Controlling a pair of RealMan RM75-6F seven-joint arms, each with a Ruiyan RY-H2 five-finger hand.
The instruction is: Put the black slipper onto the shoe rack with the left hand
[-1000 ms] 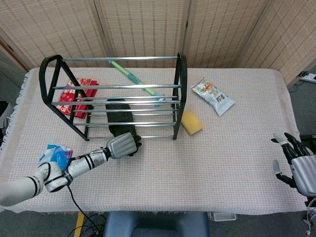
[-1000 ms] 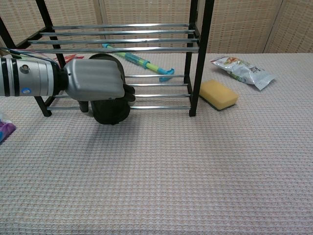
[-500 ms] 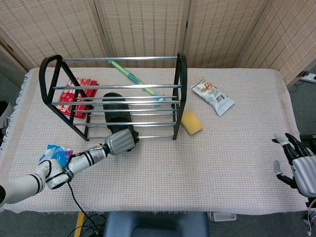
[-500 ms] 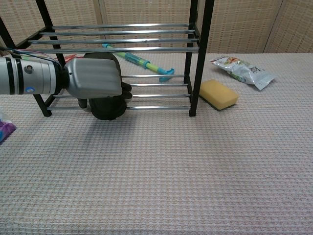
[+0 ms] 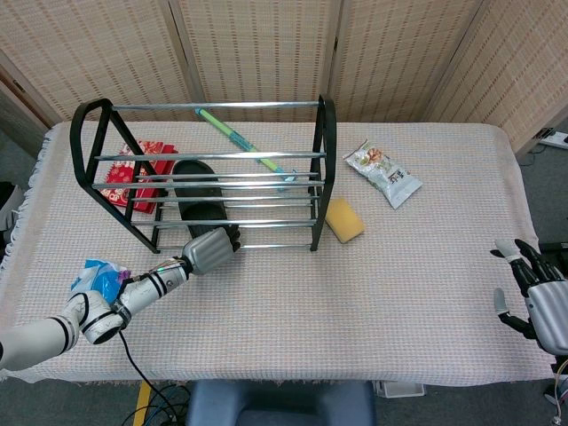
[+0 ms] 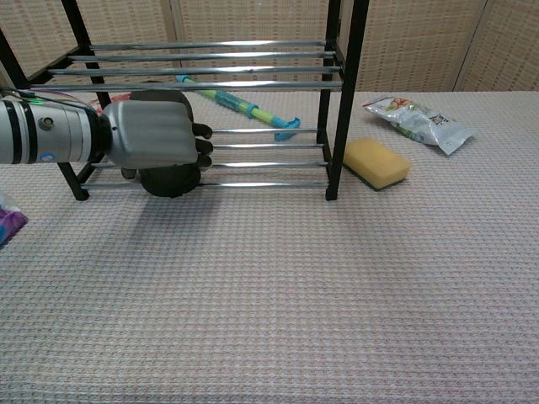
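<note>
Over the last second the left robot hand [image 5: 211, 248] has pushed the slipper [image 5: 197, 193] deeper, so it now lies almost wholly on the rack's [image 5: 321, 160] lower rails. Whether the fingers grip it cannot be told. Placement looks nearly done. The right robot hand [image 5: 532, 293] hangs empty, fingers spread.

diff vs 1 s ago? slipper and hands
The left hand has pushed the black slipper further back along the lower tier of the shoe rack; it now lies mostly under the rails, its near end at the hand. Whether the fingers grip it cannot be told. The right hand, yellow sponge, snack packet and the rack stayed put.
</note>
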